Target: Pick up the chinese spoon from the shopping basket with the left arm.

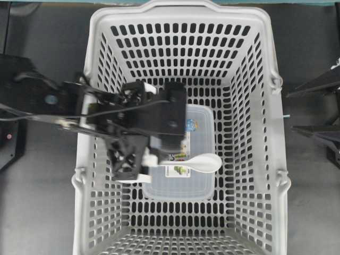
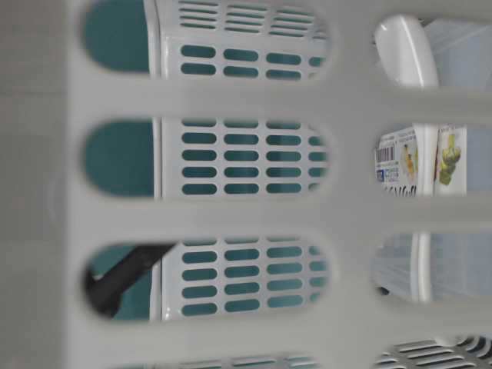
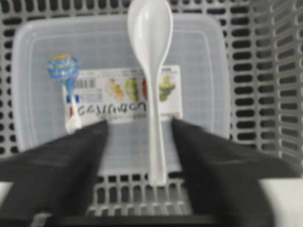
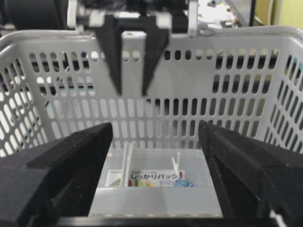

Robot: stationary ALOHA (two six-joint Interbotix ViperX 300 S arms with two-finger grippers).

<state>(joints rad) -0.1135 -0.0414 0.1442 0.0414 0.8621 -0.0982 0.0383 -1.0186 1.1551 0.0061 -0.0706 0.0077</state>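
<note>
Hovering inside the shopping basket (image 1: 265, 64), the left claw (image 3: 137, 137) spreads wide around the chinese spoon (image 3: 151, 71) handle; the right claw (image 4: 154, 142) gapes wide.

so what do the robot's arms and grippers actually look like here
Both are black. The left arm is a boxy frame with black cables along it, white fittings, and lattice-patterned gripper fingers. A round blue-grey button sits near its base. The right gripper has broad matte black fingers; seen from above they taper to points.
</note>
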